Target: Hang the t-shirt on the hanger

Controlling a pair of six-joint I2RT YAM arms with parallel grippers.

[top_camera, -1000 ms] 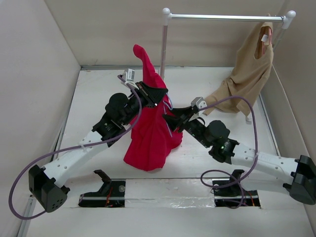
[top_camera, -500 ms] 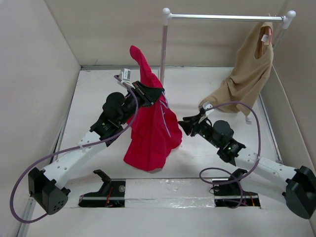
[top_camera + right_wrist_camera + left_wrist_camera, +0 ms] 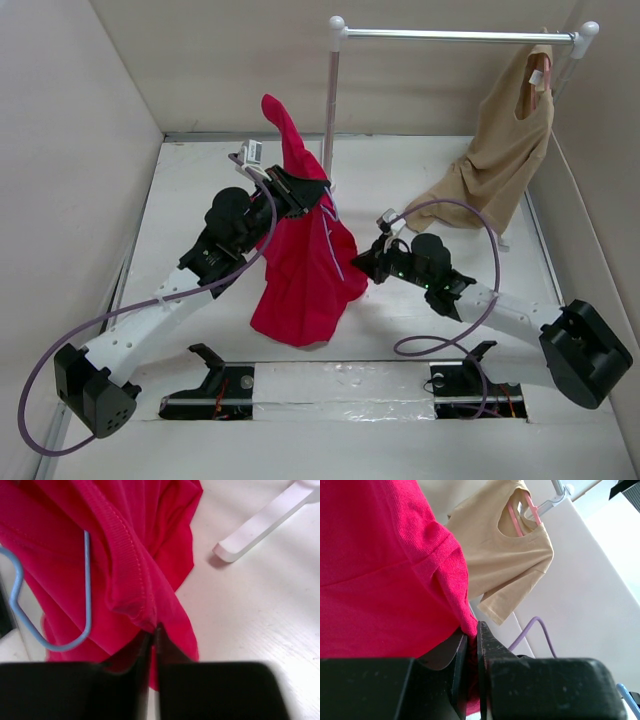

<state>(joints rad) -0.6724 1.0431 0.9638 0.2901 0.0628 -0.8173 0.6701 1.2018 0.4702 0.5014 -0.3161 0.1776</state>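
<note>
The red t-shirt (image 3: 305, 270) hangs lifted off the table, one end sticking up and its lower end resting on the table. My left gripper (image 3: 318, 192) holds it high up, its jaws shut on a fold of the t-shirt (image 3: 395, 580). My right gripper (image 3: 362, 265) has come in at the shirt's right edge, and its jaws are pinched on a hem of the t-shirt (image 3: 125, 565). The light-blue wire hanger (image 3: 86, 595) lies against the cloth left of the right gripper (image 3: 154, 630); a thin stretch of the hanger (image 3: 336, 250) shows on the shirt's front.
A tan garment (image 3: 500, 160) hangs on a pink hanger (image 3: 520, 512) from the white rail (image 3: 455, 35) at the back right, its lower part on the table. The rail's post (image 3: 329, 100) stands just behind the shirt. Walls enclose the white table (image 3: 190, 220).
The right arm moved down to the shirt's right edge, and its jaws closed on the hem. The left gripper kept the shirt at about the same height.
</note>
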